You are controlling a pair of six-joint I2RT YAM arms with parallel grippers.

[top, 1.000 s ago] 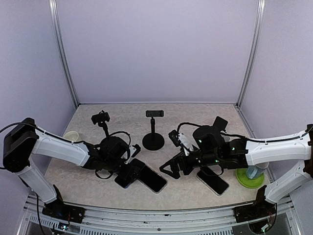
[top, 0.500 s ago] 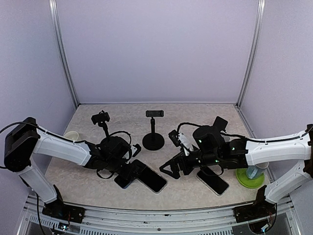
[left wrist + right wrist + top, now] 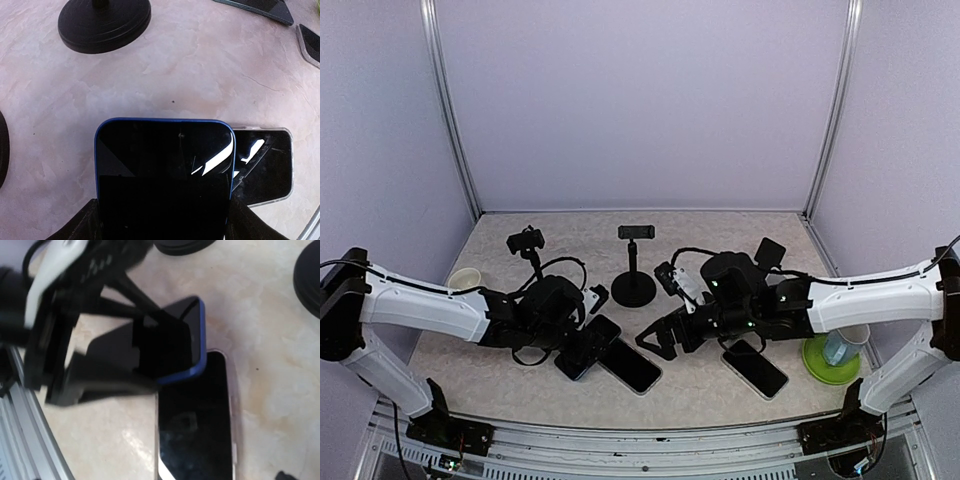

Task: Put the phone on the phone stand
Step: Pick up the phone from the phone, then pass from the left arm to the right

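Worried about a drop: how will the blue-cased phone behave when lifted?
Probably stiff: the blue-cased phone juts flat from the left pincer. Its glossy screen suggests slippery, fragile glass. It may scrape the clear-cased phone beneath.

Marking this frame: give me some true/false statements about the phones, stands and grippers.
1. The left gripper holds a blue-edged phone between its fingers. True.
2. The right gripper is shut on a phone. False: its jaws stand open and hold nothing.
3. A second phone lies on the table, partly under the blue-edged phone. True.
4. A phone already sits in a stand's clamp. False: the centre stand and the left stand both look empty.
5. Only one stand is on the table. False: there are two.
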